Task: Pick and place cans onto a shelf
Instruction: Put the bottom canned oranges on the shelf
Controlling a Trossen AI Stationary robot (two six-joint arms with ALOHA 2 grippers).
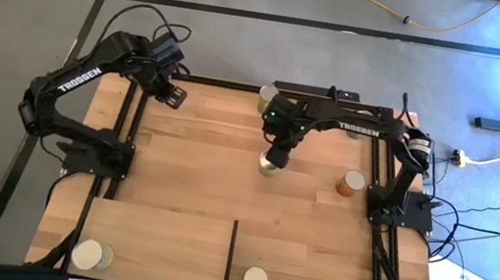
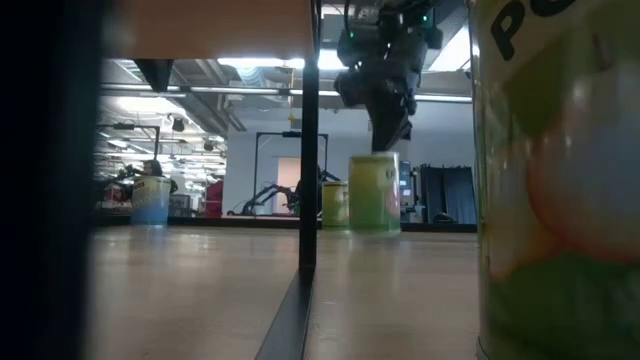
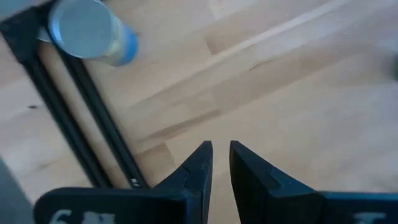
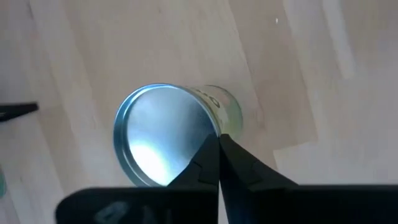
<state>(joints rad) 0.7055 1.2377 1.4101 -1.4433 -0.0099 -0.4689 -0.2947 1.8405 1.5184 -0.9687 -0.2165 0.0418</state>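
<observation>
Right gripper [image 1: 273,159] sits over the bench [image 1: 216,170] middle, directly above a green can [image 4: 168,134]. Its fingers [image 4: 205,158] are pressed together, tips at the can's rim, nothing clamped between them. The can stands upright on the bench under the fingertips.

Left gripper [image 3: 221,155] is moving at the far left corner, fingers [image 3: 198,165] slightly apart, holding nothing; a blue-sided can [image 3: 93,31] lies beyond them by the frame rail.

Shelf [image 1: 156,235] is well away from both, one can on it.
</observation>
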